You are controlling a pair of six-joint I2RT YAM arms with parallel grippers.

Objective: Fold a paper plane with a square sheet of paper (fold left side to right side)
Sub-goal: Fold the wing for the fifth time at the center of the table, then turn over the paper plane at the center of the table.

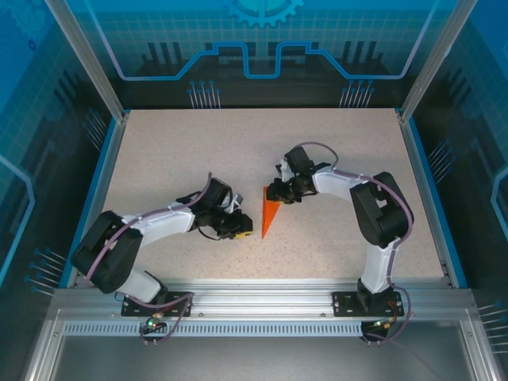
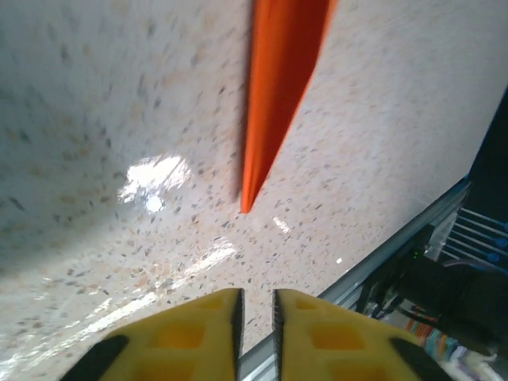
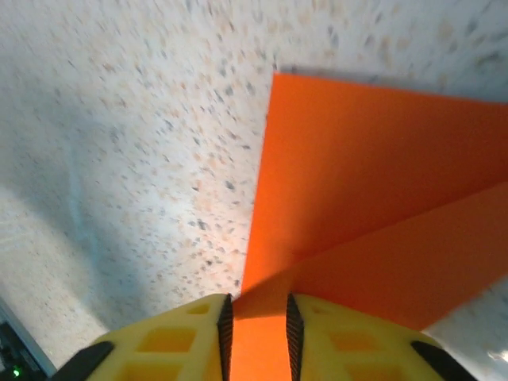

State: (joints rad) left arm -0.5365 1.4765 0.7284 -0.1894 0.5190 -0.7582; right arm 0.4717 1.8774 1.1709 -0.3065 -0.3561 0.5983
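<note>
a: left pincer (image 2: 255, 305)?
b: slightly ajar, holding nothing. the tip of the folded orange paper (image 2: 278, 95) lies just ahead on the surface (image 2: 95, 119).
a: right pincer (image 3: 255, 311)?
b: fingers slightly parted, straddling the paper's wide end.

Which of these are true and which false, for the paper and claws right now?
1. The paper is orange and folded to a point. True.
2. Its tip points at the far edge of the table. False: it points at the near edge.
3. The left claw grips the tip. False: it sits apart from the tip, with nothing between its fingers.
4. The right claw is at the paper's wide end. True.
</note>
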